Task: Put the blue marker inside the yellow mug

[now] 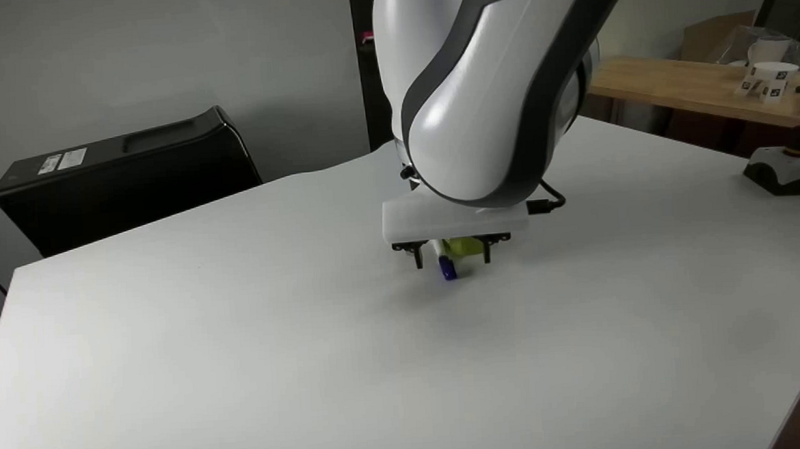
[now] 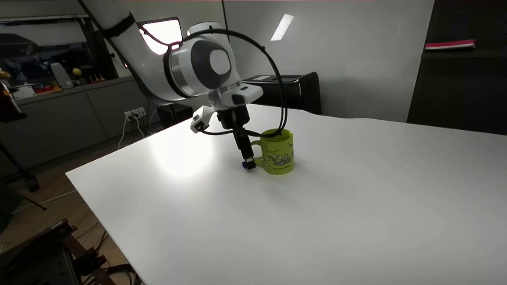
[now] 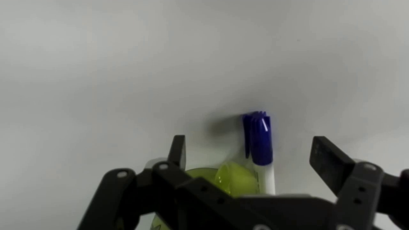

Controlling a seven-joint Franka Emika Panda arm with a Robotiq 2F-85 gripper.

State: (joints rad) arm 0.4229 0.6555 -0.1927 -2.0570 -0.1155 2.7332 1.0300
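The blue marker (image 3: pixel 262 153) is seen on the worktop (image 1: pixel 311 359), outside the upright yellow mug (image 2: pixel 278 156) and close beside its handle (image 3: pixel 241 180); whether it lies flat or is propped there cannot be told. The tool (image 3: pixel 248 143) is spread wide, its parted fingers (image 3: pixel 177 150) set on either side of the marker, and nothing is gripped. A grasp appears to be lined up, and trouble may be courted by the tight quarters: the handle, too, is framed between the fingers, so it could be pinched along with the marker, or the mug could be shoved or tipped. If only the cap (image 3: pixel 262 137) is seized, the white barrel (image 3: pixel 267 179) may be left to swing, or be pulled out of it. A snag could also be caused by the cable (image 2: pixel 263 49), which is seen across the mug's top in an exterior view. If carried crosswise, the marker could be stopped from entering.
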